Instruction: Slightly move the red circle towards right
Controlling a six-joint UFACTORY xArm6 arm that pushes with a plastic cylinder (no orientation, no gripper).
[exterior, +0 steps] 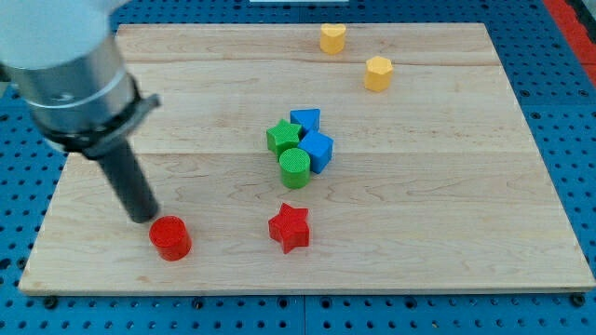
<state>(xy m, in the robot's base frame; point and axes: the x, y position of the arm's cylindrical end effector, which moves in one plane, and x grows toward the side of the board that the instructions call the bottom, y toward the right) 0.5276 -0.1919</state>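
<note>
The red circle (170, 237) lies on the wooden board near the view's bottom left. My tip (142, 217) stands just up and left of it, very close to or touching its edge. A red star (290, 227) lies to the right of the red circle, well apart from it.
A tight cluster sits mid-board: green star (283, 137), blue triangle-like block (305, 120), blue cube (318, 150), green circle (294, 168). Two yellow blocks lie near the view's top: one (332, 38) and a hexagon (378, 73). The board's bottom edge (298, 288) is close below the red circle.
</note>
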